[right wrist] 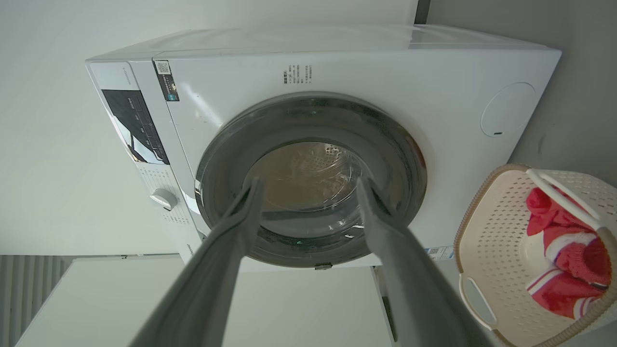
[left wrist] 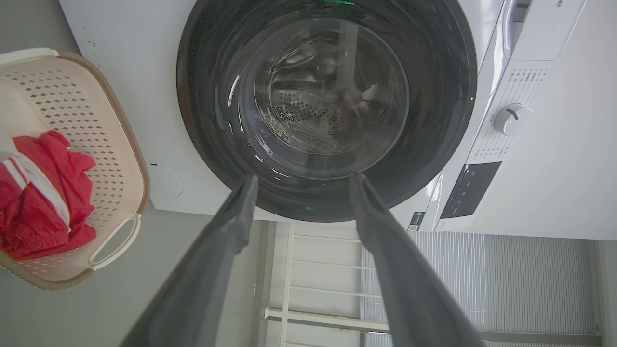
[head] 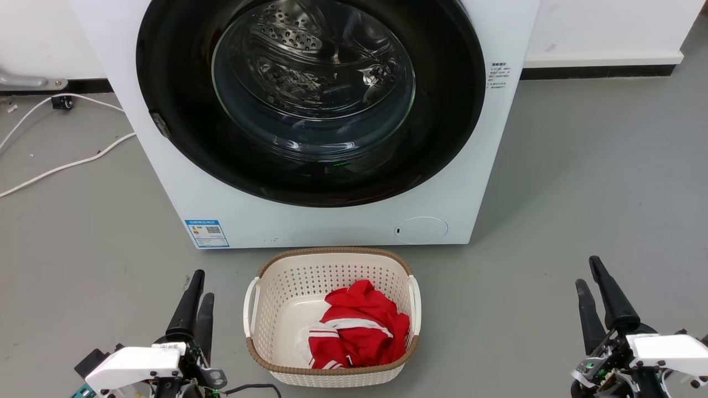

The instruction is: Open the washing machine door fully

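Ahead, the door (head: 312, 94) stands beyond the left pincer (head: 202, 284).

Nothing could be read outright. A blue label sticker (head: 207, 233) bearing a QR code (head: 213, 229) sat on the washing machine (head: 332, 226) front, just ahead of the left gripper (head: 202, 284), its print too small. Farther ahead of the right gripper (head: 587, 271), a small block of grey print (head: 499, 76) was illegible. Fine lettering beside the dial (left wrist: 512, 118) was equally unreadable.
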You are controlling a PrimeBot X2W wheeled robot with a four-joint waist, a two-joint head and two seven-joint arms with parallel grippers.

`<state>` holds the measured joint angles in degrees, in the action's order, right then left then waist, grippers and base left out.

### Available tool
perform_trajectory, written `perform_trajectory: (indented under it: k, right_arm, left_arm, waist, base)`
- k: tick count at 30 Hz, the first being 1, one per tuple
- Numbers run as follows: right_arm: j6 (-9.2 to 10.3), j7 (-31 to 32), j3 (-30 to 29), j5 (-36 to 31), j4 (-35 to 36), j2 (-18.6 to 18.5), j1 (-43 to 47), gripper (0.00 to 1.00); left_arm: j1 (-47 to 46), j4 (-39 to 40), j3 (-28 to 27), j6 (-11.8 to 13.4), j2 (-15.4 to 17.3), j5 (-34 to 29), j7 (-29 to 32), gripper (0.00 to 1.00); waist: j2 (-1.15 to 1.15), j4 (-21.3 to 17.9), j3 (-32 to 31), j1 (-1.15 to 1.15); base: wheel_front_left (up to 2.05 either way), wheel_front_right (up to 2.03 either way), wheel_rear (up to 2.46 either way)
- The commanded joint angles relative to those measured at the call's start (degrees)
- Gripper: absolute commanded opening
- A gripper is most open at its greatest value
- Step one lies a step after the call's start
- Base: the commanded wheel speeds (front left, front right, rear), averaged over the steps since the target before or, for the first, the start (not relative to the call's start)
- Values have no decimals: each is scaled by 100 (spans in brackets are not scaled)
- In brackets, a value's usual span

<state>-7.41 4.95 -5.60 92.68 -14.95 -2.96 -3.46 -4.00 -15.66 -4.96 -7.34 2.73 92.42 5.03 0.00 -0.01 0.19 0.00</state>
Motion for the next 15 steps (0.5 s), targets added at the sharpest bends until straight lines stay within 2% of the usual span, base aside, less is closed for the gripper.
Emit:
perform_trajectory:
  k: [1,8,15]
  right_arm:
    - [-7,-66,22,-68,159,-15,-81,100]
    - [-7,-258,74,-509,331,-13,-11,100]
    - [-8,-434,174,-1533,595,-12,24,100]
  left_arm:
    - [-140,137,55,-6,16,19,-59,100]
    - [-161,291,170,-7,17,-321,-266,100]
    - [-146,463,141,-8,18,-1087,-442,100]
  waist:
    - [0,-1,1,0]
    - [0,5,-2,0]
    - [0,4,-2,0]
  base:
    - [0,0,0]
    - [0,0,0]
    - [0,0,0]
